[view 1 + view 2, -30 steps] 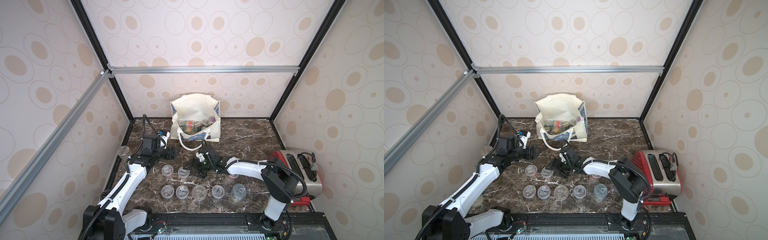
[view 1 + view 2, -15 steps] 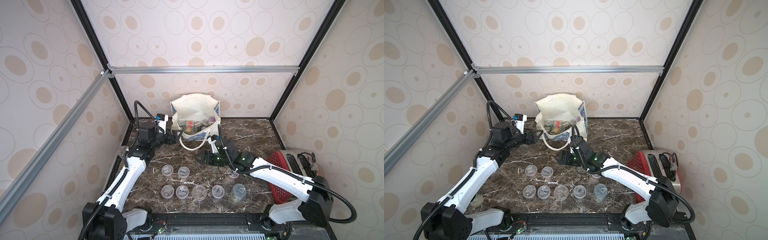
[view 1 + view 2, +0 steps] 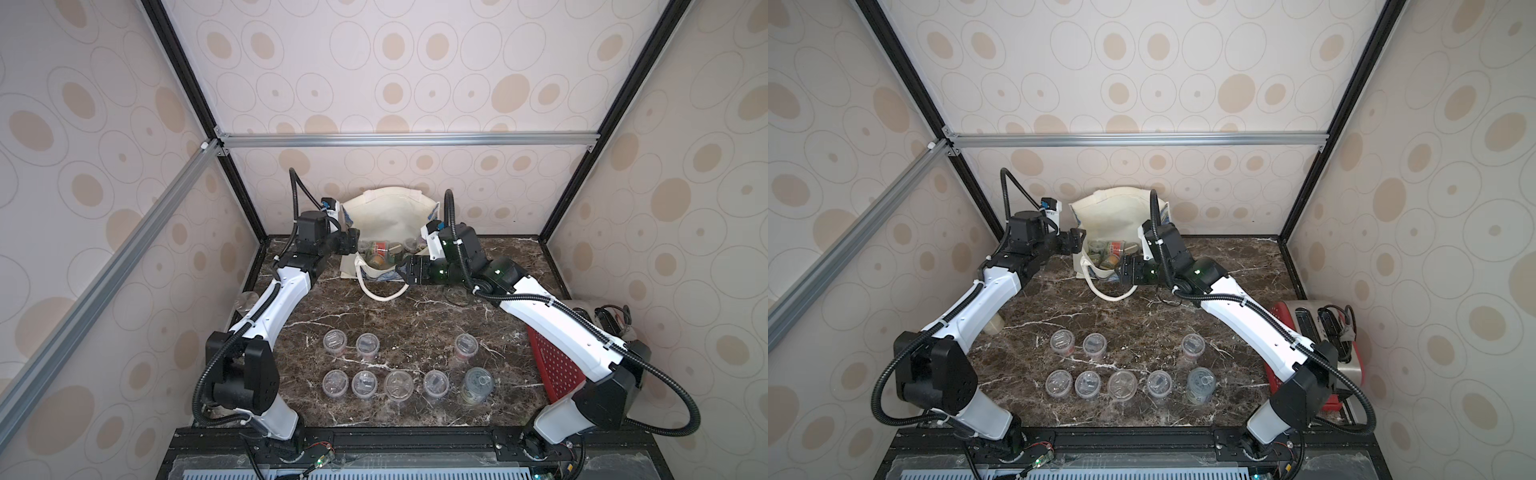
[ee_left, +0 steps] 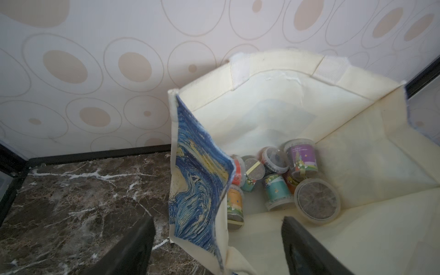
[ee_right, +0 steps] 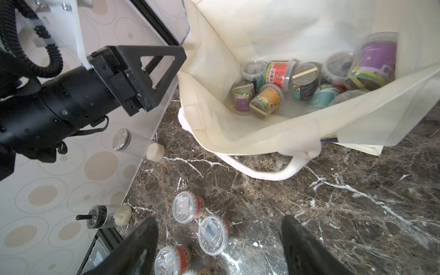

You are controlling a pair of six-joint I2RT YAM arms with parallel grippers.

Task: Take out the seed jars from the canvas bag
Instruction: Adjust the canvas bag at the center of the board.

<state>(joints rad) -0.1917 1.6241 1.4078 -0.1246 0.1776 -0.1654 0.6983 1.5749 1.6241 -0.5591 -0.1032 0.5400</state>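
Top views: canvas bag point(image 3: 390, 216) open, holding seed jars point(image 3: 380, 254), with others set out in front of the bag; left gripper point(image 3: 353, 242) and right gripper point(image 3: 407, 272) flank its mouth. Left wrist: jaws spread and empty at the bag's printed side. Right wrist: jaws spread and empty before the bag's front rim

My top views look down from high at the whole counter point(image 3: 415, 316). Both wrist cameras sit close — they share the open canvas bag point(image 4: 273, 114).
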